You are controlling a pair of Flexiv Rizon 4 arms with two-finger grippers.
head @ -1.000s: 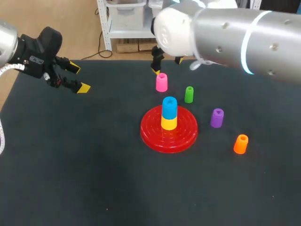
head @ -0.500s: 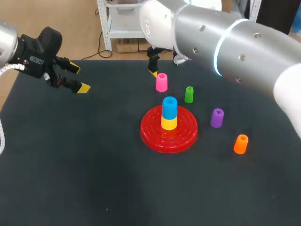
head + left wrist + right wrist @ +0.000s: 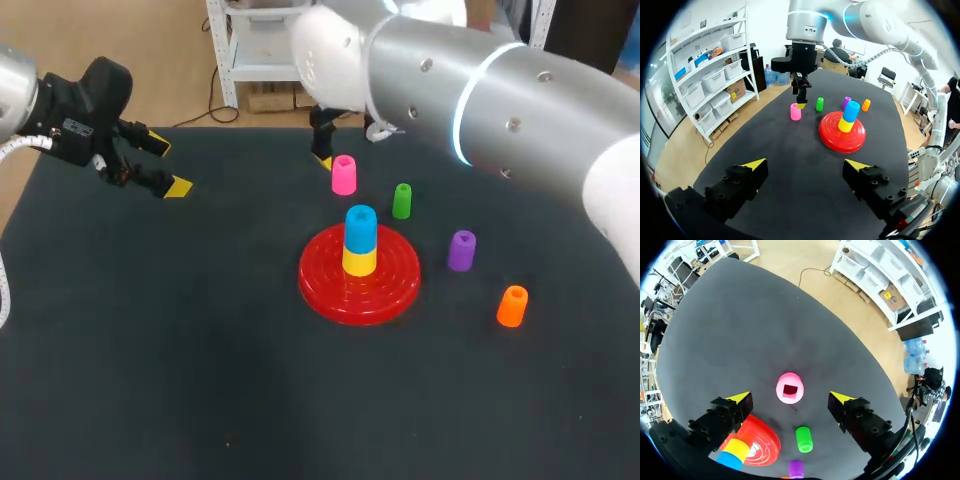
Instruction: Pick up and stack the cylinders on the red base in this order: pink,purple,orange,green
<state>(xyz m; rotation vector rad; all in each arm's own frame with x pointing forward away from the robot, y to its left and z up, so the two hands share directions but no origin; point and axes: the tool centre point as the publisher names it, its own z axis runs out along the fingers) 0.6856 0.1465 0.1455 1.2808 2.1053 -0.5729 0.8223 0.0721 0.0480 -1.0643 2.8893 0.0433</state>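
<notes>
The right wrist view shows the right gripper (image 3: 790,398) released, with the upright pink plastic cylinder (image 3: 790,388) ahead, centred between its spread tips and untouched. In the head view the right arm (image 3: 480,90) hides most of those fingers. Only the head and left wrist views show the whole orange cylinder (image 3: 512,306). The left gripper (image 3: 805,164) hangs open, well apart from the round red base (image 3: 842,140), which carries a blue cylinder (image 3: 851,111) on a yellow cylinder (image 3: 845,125).

Matt dark table top (image 3: 150,350) with a fine felt-like grain, glossy ridged red plastic base (image 3: 325,290), smooth plastic pink cylinder (image 3: 343,175), smooth silvery right arm (image 3: 480,90) with a soft sheen
</notes>
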